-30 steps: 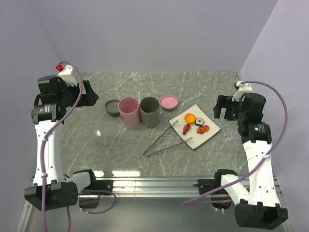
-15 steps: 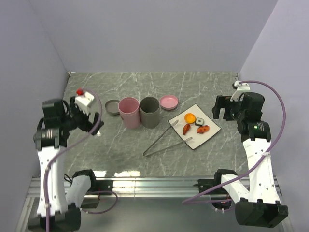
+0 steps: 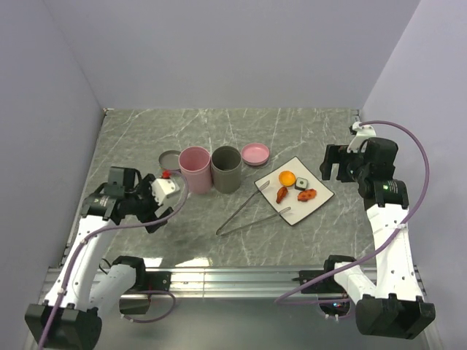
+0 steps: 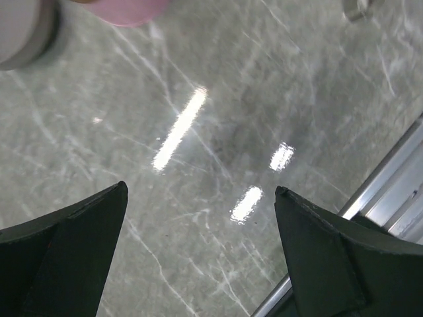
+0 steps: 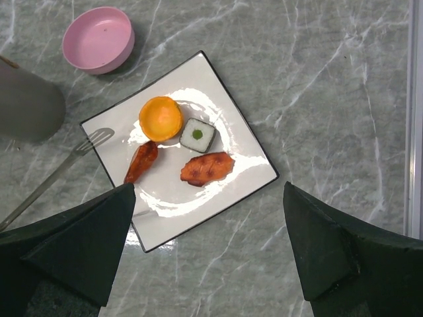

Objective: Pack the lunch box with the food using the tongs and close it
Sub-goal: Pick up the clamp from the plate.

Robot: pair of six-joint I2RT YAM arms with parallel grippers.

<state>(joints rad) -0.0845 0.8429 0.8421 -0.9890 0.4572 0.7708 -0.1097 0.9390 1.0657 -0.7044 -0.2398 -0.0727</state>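
The food lies on a white square plate [image 3: 319,192]: an orange round piece [image 5: 160,118], a dark cube with a pale centre [image 5: 197,135] and two reddish-brown lumps [image 5: 207,168] [image 5: 141,162]. The silver tongs [image 3: 252,211] lie on the table with their tips on the plate's left edge. The lunch box stands apart as a pink tub [image 3: 194,169], a grey tub [image 3: 227,168], a pink lid [image 3: 256,154] and a grey lid [image 3: 169,160]. My left gripper [image 4: 201,190] hangs open over bare marble in front of the pink tub. My right gripper [image 5: 206,191] is open high up, just beyond the plate's right corner.
The table's metal rail [image 4: 390,191] runs along the near edge, close to my left gripper. The pink tub's base [image 4: 129,10] shows at the top of the left wrist view. Purple walls close the table on three sides.
My left arm has swung down from high at the far left and inward, ending low beside the pink tub. The right arm has barely moved. Both grippers stayed open.
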